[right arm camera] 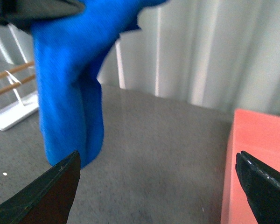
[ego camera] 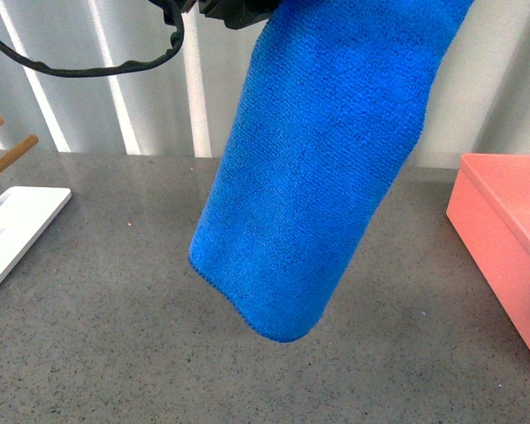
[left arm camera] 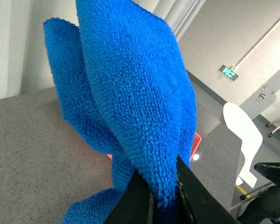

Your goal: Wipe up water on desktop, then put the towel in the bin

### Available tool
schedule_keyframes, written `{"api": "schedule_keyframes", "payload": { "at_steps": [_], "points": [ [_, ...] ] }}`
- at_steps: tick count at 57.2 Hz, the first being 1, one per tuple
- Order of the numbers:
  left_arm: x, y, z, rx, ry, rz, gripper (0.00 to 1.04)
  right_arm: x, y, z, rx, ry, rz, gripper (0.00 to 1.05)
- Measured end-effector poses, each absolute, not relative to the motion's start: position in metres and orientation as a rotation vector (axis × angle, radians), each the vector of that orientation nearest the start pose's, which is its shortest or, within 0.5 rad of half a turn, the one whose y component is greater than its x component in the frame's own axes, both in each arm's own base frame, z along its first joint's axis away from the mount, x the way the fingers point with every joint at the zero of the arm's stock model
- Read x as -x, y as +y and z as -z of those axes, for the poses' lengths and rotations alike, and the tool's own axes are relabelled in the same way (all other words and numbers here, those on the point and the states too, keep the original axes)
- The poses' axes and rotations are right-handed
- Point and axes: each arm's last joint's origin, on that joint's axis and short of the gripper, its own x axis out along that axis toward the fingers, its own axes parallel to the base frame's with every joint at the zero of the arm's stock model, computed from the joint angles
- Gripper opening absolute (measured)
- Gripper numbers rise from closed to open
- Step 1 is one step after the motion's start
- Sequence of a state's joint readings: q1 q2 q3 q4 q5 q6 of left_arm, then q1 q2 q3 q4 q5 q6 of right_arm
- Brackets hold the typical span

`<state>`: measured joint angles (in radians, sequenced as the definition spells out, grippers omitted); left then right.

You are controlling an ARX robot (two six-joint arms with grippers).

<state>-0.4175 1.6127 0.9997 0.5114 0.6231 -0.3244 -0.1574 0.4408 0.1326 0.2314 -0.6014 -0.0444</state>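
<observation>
Your towel (ego camera: 309, 177) hangs long axis down, clear of the worktop (ego camera: 97, 336), pinched at its upper end by the left end effector (left arm camera: 159, 189). The bin (ego camera: 512, 230) stands to its right, nearer the right end effector (right arm camera: 157, 158), which is spread wide and empty. You cannot see the bin's inside from here.

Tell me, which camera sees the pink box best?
The front view. There the bin is sharp, showing its rim and side wall, though the picture's edge cuts it off. The right wrist view shows one blurry part of it. The left wrist view shows only a pink sliver behind the towel.
</observation>
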Motion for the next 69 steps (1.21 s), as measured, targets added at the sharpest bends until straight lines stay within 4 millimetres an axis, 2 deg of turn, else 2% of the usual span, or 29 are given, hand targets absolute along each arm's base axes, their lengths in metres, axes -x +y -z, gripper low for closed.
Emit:
{"api": "schedule_keyframes", "payload": {
  "at_steps": [7, 11, 15, 19, 31, 44, 46, 55, 69],
  "points": [
    [-0.319, -0.161, -0.265, 0.309, 0.278, 1.008, 0.05, -0.152, -0.006, -0.216, 0.031, 0.002, -0.467, 0.98],
    [-0.319, -0.163, -0.265, 0.322, 0.278, 1.006, 0.05, -0.178, -0.005, -0.223, 0.016, 0.019, -0.502, 0.98],
    [-0.319, -0.164, -0.266, 0.345, 0.273, 1.002, 0.05, -0.195, 0.004, -0.213, 0.002, 0.075, -0.542, 0.98],
    [-0.32, -0.164, -0.266, 0.362, 0.276, 1.002, 0.05, -0.203, 0.017, -0.202, 0.004, 0.121, -0.584, 0.98],
    [-0.318, -0.167, -0.266, 0.39, 0.289, 1.002, 0.05, -0.213, 0.053, -0.181, 0.067, 0.154, -0.69, 0.98],
    [-0.318, -0.168, -0.268, 0.424, 0.289, 1.005, 0.05, -0.23, 0.071, -0.17, 0.09, 0.166, -0.723, 0.98],
    [-0.319, -0.168, -0.268, 0.432, 0.289, 1.005, 0.05, -0.234, 0.074, -0.171, 0.09, 0.161, -0.725, 0.95],
    [-0.319, -0.169, -0.269, 0.461, 0.293, 1.004, 0.05, -0.245, 0.086, -0.172, 0.085, 0.135, -0.744, 0.7],
    [-0.319, -0.169, -0.27, 0.471, 0.299, 0.996, 0.05, -0.25, 0.097, -0.178, 0.081, 0.113, -0.755, 0.35]
  ]
}}
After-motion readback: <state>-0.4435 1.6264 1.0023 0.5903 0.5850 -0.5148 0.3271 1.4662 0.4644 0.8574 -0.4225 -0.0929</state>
